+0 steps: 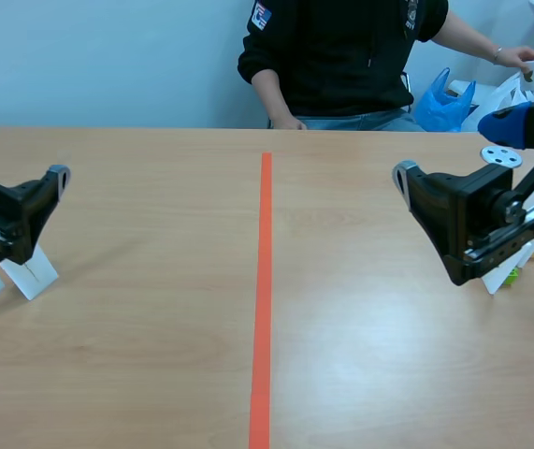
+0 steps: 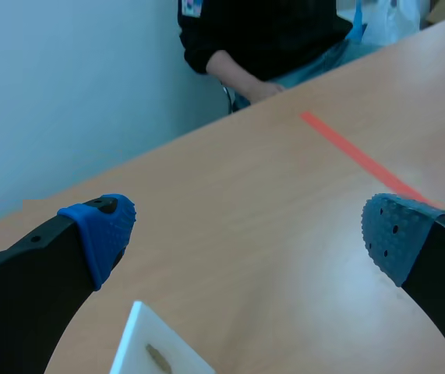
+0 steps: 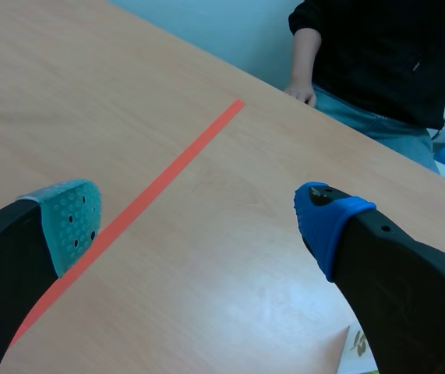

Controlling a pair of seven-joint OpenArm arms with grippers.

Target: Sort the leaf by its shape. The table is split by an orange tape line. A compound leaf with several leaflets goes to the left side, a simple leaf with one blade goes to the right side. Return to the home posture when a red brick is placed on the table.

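Note:
No leaf and no red brick show in any view. The orange tape line [image 1: 264, 299] runs down the middle of the wooden table [image 1: 154, 355]. My left gripper [image 1: 56, 178] hovers low over the left side, open, with nothing between its blue pads [image 2: 245, 226]. Over the right side my right gripper [image 1: 405, 178] also stands open and holds nothing [image 3: 191, 214]. The tape line [image 3: 144, 202] lies on the table under and ahead of the right gripper, and it [image 2: 362, 160] also crosses ahead of the left gripper's right finger.
A person [image 1: 341, 56] sits across the table, one hand [image 1: 290, 122] at its far edge, the other hand [image 1: 519, 58] out beside a blue bag [image 1: 442, 101]. A white stand [image 1: 28, 271] sits under the left arm, another [image 1: 514, 273] under the right.

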